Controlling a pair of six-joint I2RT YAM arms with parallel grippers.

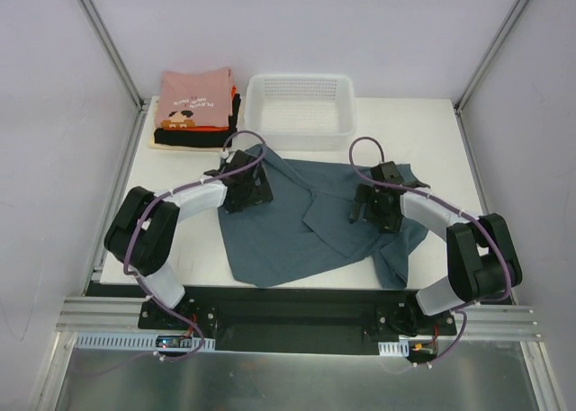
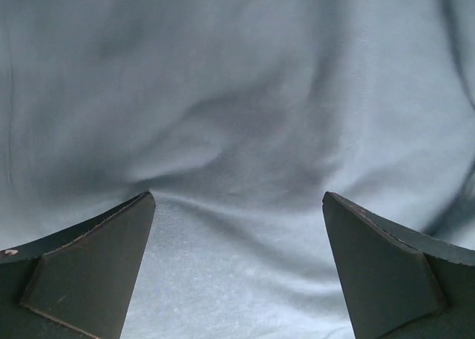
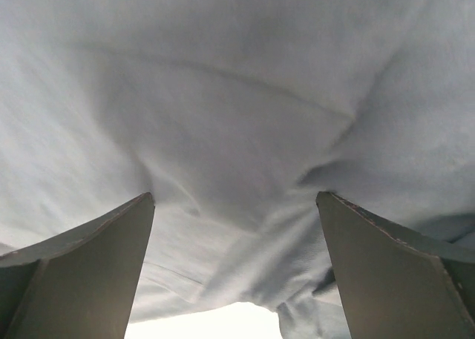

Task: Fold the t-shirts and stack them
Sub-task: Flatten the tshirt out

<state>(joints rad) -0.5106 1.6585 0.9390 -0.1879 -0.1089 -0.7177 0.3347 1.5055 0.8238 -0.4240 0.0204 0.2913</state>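
Top external view: a stack of folded t-shirts (image 1: 196,110) sits at the far left corner of the table (image 1: 423,141), with a printed pink shirt on top and orange-red, black and cream layers beneath it. Right of the stack, the left gripper (image 1: 250,192) points down onto the far left part of the slate blue-grey t-shirt (image 1: 297,236), which lies spread and rumpled across the middle of the table between the two arms. Left wrist view: the jaws are spread wide, with both tips at the cloth and nothing pinched between them. A white mesh basket (image 1: 301,78) stands at the far edge, just beyond the shirt. The right gripper (image 1: 373,211) points down onto the shirt's right side. Right wrist view: the jaws are likewise spread wide over wrinkled cloth, and no fold is clamped.
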